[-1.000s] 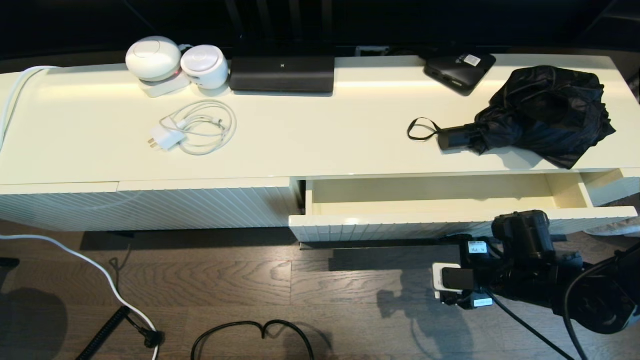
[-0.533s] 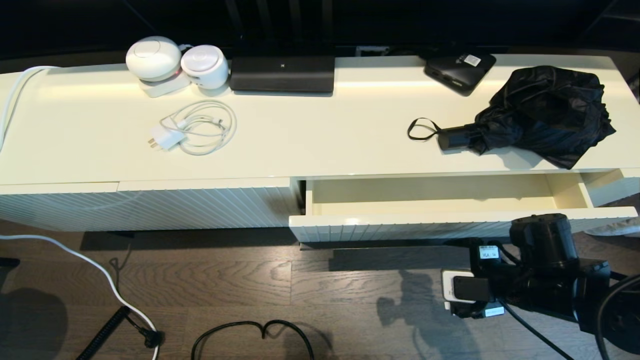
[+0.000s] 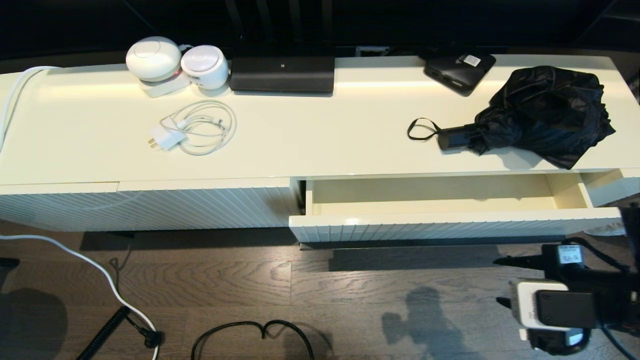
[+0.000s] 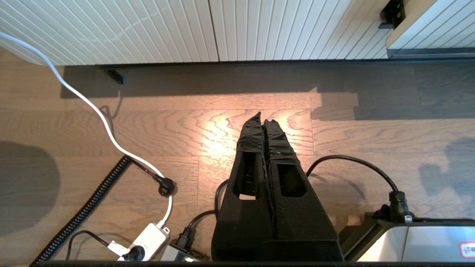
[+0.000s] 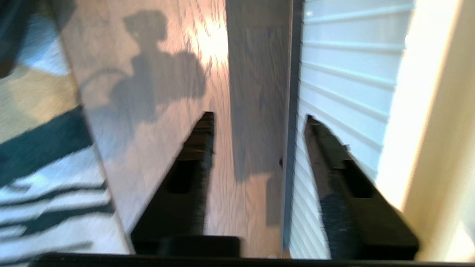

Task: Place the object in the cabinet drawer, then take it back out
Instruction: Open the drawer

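The object, a black folding umbrella, lies on the cabinet top at the right, its handle and wrist loop pointing left. Just below it the cabinet drawer stands pulled out, with nothing in its cream interior. My right arm hangs low at the far right over the floor, in front of the drawer's right end. In the right wrist view my right gripper is open with nothing between its fingers, beside the drawer's ribbed front. My left gripper is shut on nothing, parked over the wooden floor.
On the cabinet top are two white round devices, a white charger with coiled cable, a long black bar and a flat black box. Cables trail on the floor. A patterned rug lies to the right.
My right arm has risen, with little sideways movement. The umbrella and the drawer have not moved.
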Available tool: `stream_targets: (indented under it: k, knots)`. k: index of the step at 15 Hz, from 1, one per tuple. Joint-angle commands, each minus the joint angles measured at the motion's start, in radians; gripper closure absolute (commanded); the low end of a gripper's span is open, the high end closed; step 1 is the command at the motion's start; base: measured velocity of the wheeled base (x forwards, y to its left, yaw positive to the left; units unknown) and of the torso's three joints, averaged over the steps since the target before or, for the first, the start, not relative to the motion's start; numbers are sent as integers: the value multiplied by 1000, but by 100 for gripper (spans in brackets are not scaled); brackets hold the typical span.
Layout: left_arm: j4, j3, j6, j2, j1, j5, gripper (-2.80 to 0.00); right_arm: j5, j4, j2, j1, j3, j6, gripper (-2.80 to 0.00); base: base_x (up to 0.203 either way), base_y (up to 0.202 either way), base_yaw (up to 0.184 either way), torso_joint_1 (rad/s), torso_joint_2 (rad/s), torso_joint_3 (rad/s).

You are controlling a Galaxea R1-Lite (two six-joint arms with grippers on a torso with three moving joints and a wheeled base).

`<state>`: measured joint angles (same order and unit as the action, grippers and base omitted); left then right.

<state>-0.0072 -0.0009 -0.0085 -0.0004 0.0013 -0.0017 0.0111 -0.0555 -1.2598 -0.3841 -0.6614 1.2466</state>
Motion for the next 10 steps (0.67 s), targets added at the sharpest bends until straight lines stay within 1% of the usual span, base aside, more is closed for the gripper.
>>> stream_targets:
  k: [1,3,5,7,10]
  knots:
    - [0,-1,0,-3,0,0,0,-26,-201,187,-27,-99,-6,0,0,0,0,0,0,0]
    - [0,1,-1,-3,0,0,0,-41,-218,216,-25,-135,-12,0,0,0,0,0,0,0]
    - [0,1,0,-3,0,0,0,-42,-184,181,-16,-145,-13,0,0,0,0,0,0,0]
    - [0,0,-1,-3,0,0,0,-42,-93,109,-1,-144,-17,0,0,0,0,0,0,0]
    - [0,0,-1,-3,0,0,0,-42,65,-50,3,-146,-40,0,0,0,0,0,0,0]
